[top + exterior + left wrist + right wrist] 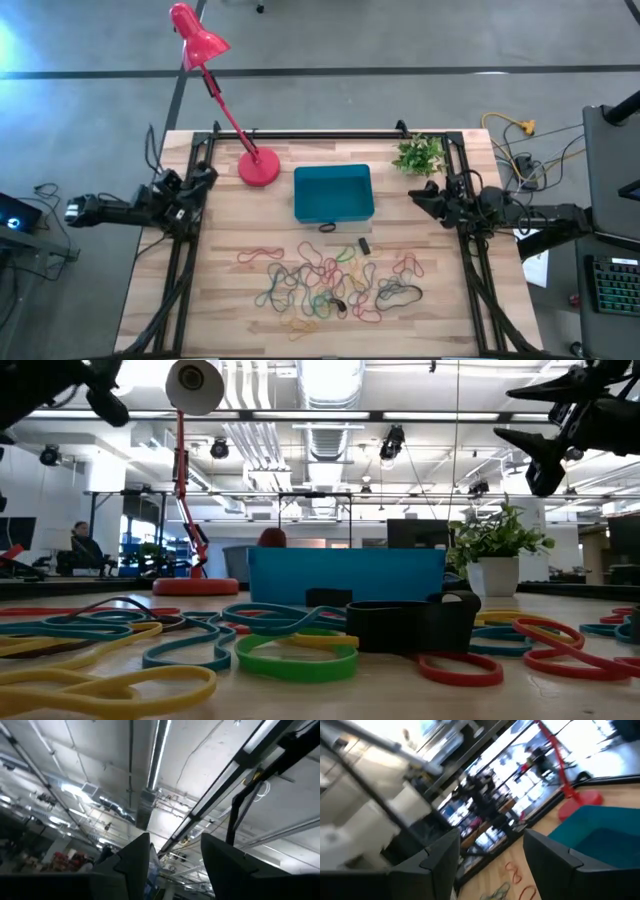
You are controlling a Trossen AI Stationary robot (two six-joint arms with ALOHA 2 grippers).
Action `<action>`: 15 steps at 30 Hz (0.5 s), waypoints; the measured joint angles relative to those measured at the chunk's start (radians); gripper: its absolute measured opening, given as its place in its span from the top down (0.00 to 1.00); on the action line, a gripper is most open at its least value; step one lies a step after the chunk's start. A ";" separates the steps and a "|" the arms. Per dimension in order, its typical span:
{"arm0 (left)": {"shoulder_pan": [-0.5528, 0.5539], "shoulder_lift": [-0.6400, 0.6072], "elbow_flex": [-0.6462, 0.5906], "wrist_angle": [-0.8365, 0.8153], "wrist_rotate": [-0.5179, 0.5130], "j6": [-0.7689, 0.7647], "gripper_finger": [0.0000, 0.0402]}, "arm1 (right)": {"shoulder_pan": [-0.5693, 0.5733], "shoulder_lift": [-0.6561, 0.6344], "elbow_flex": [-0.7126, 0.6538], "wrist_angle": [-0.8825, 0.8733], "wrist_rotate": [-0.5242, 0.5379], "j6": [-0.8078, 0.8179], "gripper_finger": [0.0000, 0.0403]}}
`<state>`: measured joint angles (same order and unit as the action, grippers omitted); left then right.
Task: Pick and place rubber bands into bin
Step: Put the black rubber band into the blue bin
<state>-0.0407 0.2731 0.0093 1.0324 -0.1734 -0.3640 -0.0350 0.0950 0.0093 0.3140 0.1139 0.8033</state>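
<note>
**Both arms parked high, no band picked yet**

Left gripper (207, 176) raised at the left table edge, aimed upward toward the ceiling, fingers (131, 865) spread with nothing between them. Well apart from the work.

Red desk lamp (259, 168) standing at the far left of the bin, base just beside it.

Bin (333, 194) at table centre toward the far side, teal, low walls, looks empty from above.

Rubber bands (330, 280) in a loose tangle on the near side of the bin, spreading left to right; many overlapping, a few singles at the fringes. One dark loop (327, 228) lying just beside the bin's near wall. Small black block (364, 245) among the bands, not a task item.

Potted plant (419, 155) at the far right corner.

Right gripper (424, 197) hovering just right of the bin, above the table, fingers (438, 857) partly open, empty.

Step in hand, judged: reach for a first band. Best to go for a fringe band lying alone, not the knot in the middle, to avoid dragging several. Come down vertical, one fingertip inside the loop, close fully on the thin strand. Lift clear before moving to the bin, release low over it so the band does not bounce out. Avoid the black block.
</note>
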 joint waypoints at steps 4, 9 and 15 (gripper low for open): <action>0.000 0.046 0.005 -0.116 0.042 -0.114 0.60 | 0.004 0.048 0.000 0.122 -0.013 0.072 0.49; 0.000 0.166 0.052 -0.301 0.094 -0.263 0.60 | 0.042 0.210 0.086 0.270 -0.036 0.023 0.49; 0.000 0.330 0.108 -0.234 0.135 -0.259 0.60 | 0.088 0.495 0.426 0.043 -0.097 -0.219 0.49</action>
<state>-0.0410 0.6029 0.1175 0.7981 -0.0379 -0.6225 0.0534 0.5900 0.4355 0.3566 0.0164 0.5842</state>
